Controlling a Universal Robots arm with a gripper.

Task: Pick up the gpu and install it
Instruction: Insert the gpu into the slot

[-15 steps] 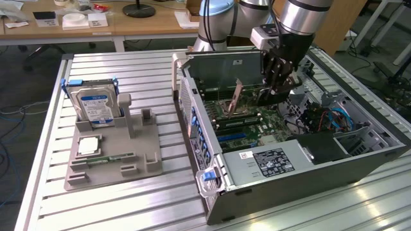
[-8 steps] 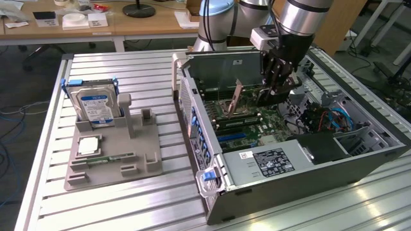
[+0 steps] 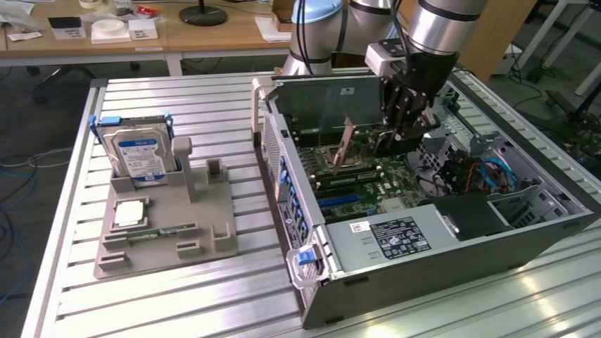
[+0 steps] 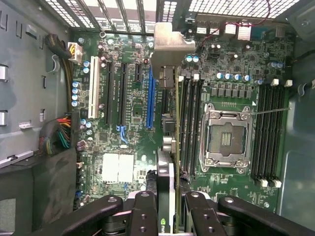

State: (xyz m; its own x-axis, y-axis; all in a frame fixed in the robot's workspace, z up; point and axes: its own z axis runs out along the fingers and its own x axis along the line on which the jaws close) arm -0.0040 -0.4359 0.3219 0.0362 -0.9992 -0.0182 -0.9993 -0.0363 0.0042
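Exterior view is showing one silver robot arm (image 3: 441,24) reaching down into one open dark-grey metal computer case (image 3: 451,246) that is lying on a slatted aluminium table (image 3: 188,303), and one black two-fingered gripper (image 3: 402,137) is hanging over the green motherboard (image 3: 376,190). One thin flat green gpu (image 3: 345,144) with a silver metal bracket is standing on edge inside the case, just to the exterior view's left of the gripper. Further to the exterior view's left, outside the case, one grey plastic fixture tray (image 3: 211,225) is carrying one boxy silver hard drive with a blue-white label (image 3: 139,151), one square silver processor chip (image 3: 129,213) and one slim green memory stick (image 3: 155,232). Wrist view is showing the gripper (image 4: 168,184) clenching the gpu (image 4: 165,172) edge-on between its two black fingers (image 4: 194,209), one finger pressing each face of the card, the jaws standing only narrowly apart. The card's bracket end is pointing at the case's vented rear wall, and its edge is running between one long blue expansion slot (image 4: 150,98) and one empty silver processor socket (image 4: 225,137); whether it is seated I cannot tell
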